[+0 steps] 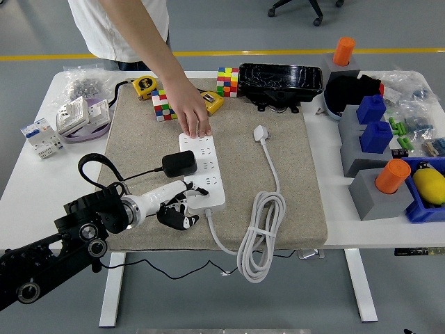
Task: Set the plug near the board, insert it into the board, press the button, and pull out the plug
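— Where is your left hand [177, 207] now, and what does it hold?

— You have it at the near left corner of the white power strip [203, 171]. The fingers [186, 220] are curled loosely beside the strip's near end; you hold nothing that I can see. If a fingertip touches the strip's button, I cannot tell.

— And the plug?

— The black plug adapter [179, 163] sits on the strip, just beyond your hand, with its black cable going to the left. Farther from your hand, at the far end of the strip, a person's hand [190, 111] presses the strip down onto the beige mat [292, 188].

— Is there another plug?

— Yes, the strip's own white plug [261, 133] lies loose on the mat, to the right of your hand, and its white cable [261, 233] is coiled near the table's near edge.

— What about containers?

— Far to the right of your hand, a blue bin [417, 209] holds a yellow object [430, 185]. Grey blocks hold two orange cylinders, one near the bin [393, 176] and one at the far corner [344, 51], and blue pieces [375, 136].
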### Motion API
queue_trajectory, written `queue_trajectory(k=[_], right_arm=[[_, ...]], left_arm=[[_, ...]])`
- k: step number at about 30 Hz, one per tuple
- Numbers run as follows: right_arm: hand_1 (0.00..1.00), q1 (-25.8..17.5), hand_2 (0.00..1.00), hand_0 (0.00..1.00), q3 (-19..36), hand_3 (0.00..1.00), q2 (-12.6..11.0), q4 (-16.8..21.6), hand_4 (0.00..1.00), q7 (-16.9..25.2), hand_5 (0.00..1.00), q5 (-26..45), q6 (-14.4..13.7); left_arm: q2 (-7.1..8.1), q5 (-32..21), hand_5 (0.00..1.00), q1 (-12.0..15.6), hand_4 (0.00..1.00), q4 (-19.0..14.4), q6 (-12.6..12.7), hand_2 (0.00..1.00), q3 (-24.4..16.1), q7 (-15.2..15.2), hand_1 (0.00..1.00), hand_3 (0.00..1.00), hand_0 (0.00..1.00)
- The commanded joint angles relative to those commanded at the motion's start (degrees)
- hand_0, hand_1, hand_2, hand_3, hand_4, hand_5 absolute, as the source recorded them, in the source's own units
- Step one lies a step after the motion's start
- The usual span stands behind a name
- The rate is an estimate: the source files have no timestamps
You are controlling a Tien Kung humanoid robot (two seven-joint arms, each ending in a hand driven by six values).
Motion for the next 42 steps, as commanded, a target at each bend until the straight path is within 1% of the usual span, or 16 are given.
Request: queue_trajectory(k=[3, 4, 8, 9, 10, 15, 16, 21, 22, 27, 28, 29, 33, 34, 39, 42], right_arm=[[0.687, 0.0, 0.694, 0.679, 0.0, 0.597, -0.1, 0.1, 0.933, 0.0, 0.528, 0.0, 0.0], [0.687, 0.0, 0.694, 0.679, 0.0, 0.597, 0.0, 0.1, 0.933, 0.0, 0.528, 0.0, 0.0], [0.687, 0.0, 0.694, 0.679, -0.1, 0.597, 0.0, 0.1, 0.933, 0.0, 0.528, 0.0, 0.0], [0.687, 0.0, 0.694, 0.679, -0.1, 0.597, 0.0, 0.1, 0.933, 0.0, 0.528, 0.0, 0.0], [0.687, 0.0, 0.694, 0.678, -0.1, 0.597, 0.0, 0.1, 0.933, 0.0, 0.528, 0.0, 0.0], [0.687, 0.0, 0.694, 0.678, -0.2, 0.597, 0.0, 0.1, 0.933, 0.0, 0.528, 0.0, 0.0], [0.687, 0.0, 0.694, 0.678, -0.2, 0.597, 0.0, 0.1, 0.933, 0.0, 0.528, 0.0, 0.0], [0.687, 0.0, 0.694, 0.678, -0.2, 0.597, 0.0, 0.0, 0.933, 0.0, 0.528, 0.1, 0.0], [0.686, 0.0, 0.695, 0.679, -0.2, 0.598, 0.0, 0.0, 0.933, 0.0, 0.528, 0.1, 0.0], [0.686, 0.2, 0.695, 0.679, -0.5, 0.598, -0.1, 0.0, 0.933, 0.0, 0.528, 0.1, 0.0], [0.687, 0.3, 0.695, 0.68, -0.6, 0.597, -0.1, 0.1, 0.933, 0.0, 0.528, 0.2, 0.0], [0.687, 0.4, 0.695, 0.68, -0.7, 0.597, -0.2, 0.1, 0.933, 0.0, 0.528, 0.2, 0.0], [0.687, 0.4, 0.695, 0.68, -0.9, 0.597, -0.3, 0.1, 0.933, 0.0, 0.528, 0.2, 0.0], [0.687, 0.4, 0.694, 0.679, -1.0, 0.597, -0.3, 0.1, 0.933, 0.0, 0.529, 0.2, 0.0], [0.687, 0.4, 0.694, 0.679, -1.2, 0.597, -0.5, 0.0, 0.933, 0.0, 0.529, 0.3, 0.0], [0.687, 0.4, 0.694, 0.679, -1.2, 0.597, -0.5, 0.0, 0.933, 0.0, 0.528, 0.3, 0.0]], left_arm=[[-0.01, 0.1, 0.002, 0.0, 0.592, 0.0, 0.0, 0.172, -0.1, -0.1, 0.06, 0.822, 0.107], [0.02, 0.0, 0.049, 0.0, 0.735, -0.1, 0.1, 0.164, -0.2, -0.4, 0.052, 0.762, 0.108], [0.1, -0.8, 0.049, 0.2, 0.735, -0.5, 2.1, 0.164, -0.7, -4.1, 0.052, 0.762, 0.108], [0.06, -1.0, 0.049, 0.2, 0.735, -0.3, 3.3, 0.164, -0.8, -5.7, 0.052, 0.762, 0.108], [-0.01, -1.1, 0.131, 0.2, 0.805, -0.1, 4.4, 0.219, -0.9, -7.1, 0.106, 0.64, 0.181], [-0.15, -1.8, 0.131, 0.1, 0.805, 1.4, 10.0, 0.219, -1.0, -13.4, 0.106, 0.64, 0.181], [-0.15, -1.9, 0.179, 0.0, 0.814, 1.5, 10.3, 0.327, -1.0, -13.8, 0.197, 0.602, 0.217], [-0.8, -2.7, 0.179, -0.8, 0.814, 3.6, 18.1, 0.327, -1.1, -20.8, 0.197, 0.602, 0.217], [-1.03, -2.7, 0.179, -1.0, 0.804, 4.3, 19.7, 0.383, -1.1, -22.0, 0.25, 0.579, 0.318], [-1.88, -1.6, 0.179, -2.7, 0.804, 8.0, 25.7, 0.383, -0.1, -26.8, 0.25, 0.579, 0.318], [-2.05, -0.8, 0.195, -3.1, 0.852, 8.9, 26.9, 0.501, 0.3, -27.7, 0.444, 0.58, 0.428], [-2.21, -0.1, 0.195, -3.5, 0.852, 9.8, 28.0, 0.501, 0.7, -28.4, 0.444, 0.58, 0.428], [-2.65, 3.4, 0.195, -4.4, 0.852, 12.0, 29.6, 0.501, 1.4, -28.5, 0.444, 0.58, 0.428], [-2.78, 4.3, 0.29, -4.6, 0.998, 12.6, 29.7, 0.738, 1.6, -28.2, 0.735, 0.77, 0.673], [-3.25, 7.4, 0.29, -5.2, 0.998, 14.9, 28.9, 0.738, 2.1, -26.1, 0.735, 0.77, 0.673], [-3.4, 7.9, 0.292, -5.6, 0.998, 16.4, 29.1, 0.791, 2.8, -26.0, 0.785, 0.804, 0.729]])
